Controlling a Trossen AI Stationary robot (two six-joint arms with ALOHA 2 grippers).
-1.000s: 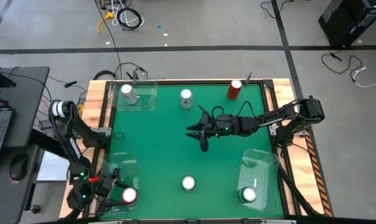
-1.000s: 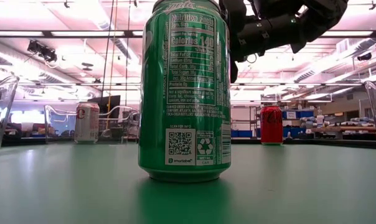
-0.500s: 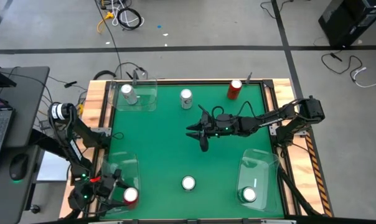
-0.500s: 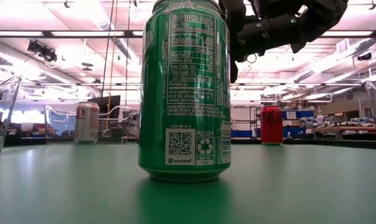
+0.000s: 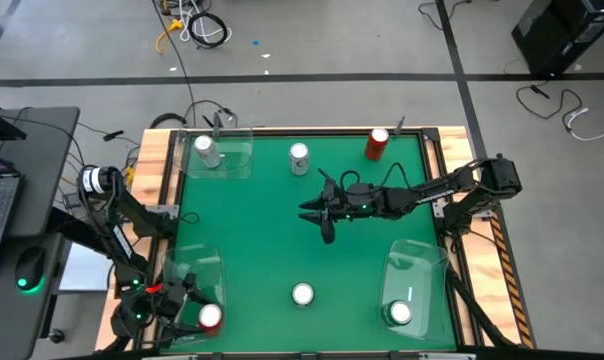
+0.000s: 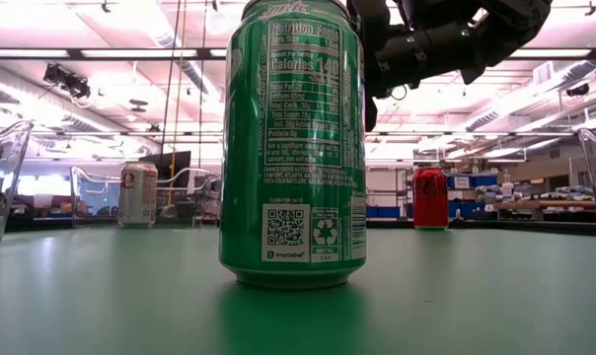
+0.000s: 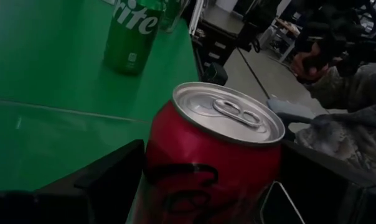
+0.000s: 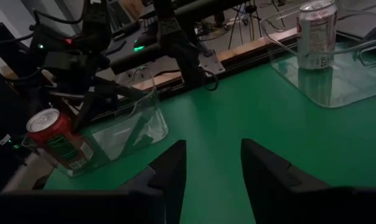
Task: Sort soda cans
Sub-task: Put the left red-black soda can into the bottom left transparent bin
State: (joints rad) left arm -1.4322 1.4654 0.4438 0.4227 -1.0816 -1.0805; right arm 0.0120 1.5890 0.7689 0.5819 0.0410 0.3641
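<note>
The left tool sits at the near left corner of the surface, inside the near left bin. Its fingers are spread on either side of a red can and stand clear of the can wall. The can is tilted in that bin, so the step in hand appears to be the settling of the can. The next move calls for closing on the can again and working it down into the bin.

The right tool hangs above the middle of the surface, holding nothing. Its fingers are parted by a moderate gap. It points toward the left side.

Remaining cans on open surface:
- A silver can stands near the far edge, centre.
- A second red can stands at the far edge, right of centre.
- A green can stands at the near edge, centre, close to the low camera.

Cans already in bins:
- A silver can stands in the far left bin.
- A can with only its top showing stands in the near right bin.

The green can stands between the two near bins. A person's sleeve shows beyond the surface edge.
</note>
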